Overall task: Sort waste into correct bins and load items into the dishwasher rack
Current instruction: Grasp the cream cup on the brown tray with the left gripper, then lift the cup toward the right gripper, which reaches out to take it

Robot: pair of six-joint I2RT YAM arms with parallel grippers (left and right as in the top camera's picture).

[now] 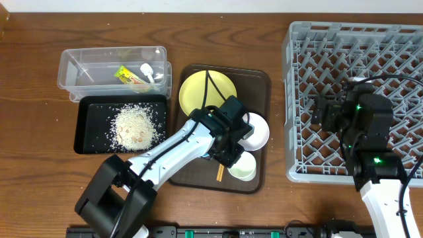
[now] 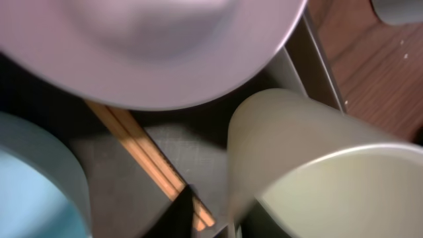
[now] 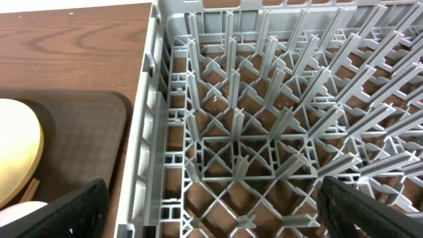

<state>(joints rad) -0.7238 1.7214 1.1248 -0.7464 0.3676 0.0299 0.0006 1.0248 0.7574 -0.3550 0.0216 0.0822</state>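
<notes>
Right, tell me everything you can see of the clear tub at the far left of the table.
The clear tub is a rectangular box of see-through plastic with rounded corners, lidless, upright on the wooden table at its far left. Inside lie a green-yellow snack wrapper and a small white spoon. Its near edge meets or slightly overlaps the black tray; I cannot tell which.

In the left wrist view the white bowl is blurred and cut by the top edge, the light blue bowl by the left edge, the cup by the bottom edge. From overhead, the left arm covers the chopsticks except 1 short end.
</notes>
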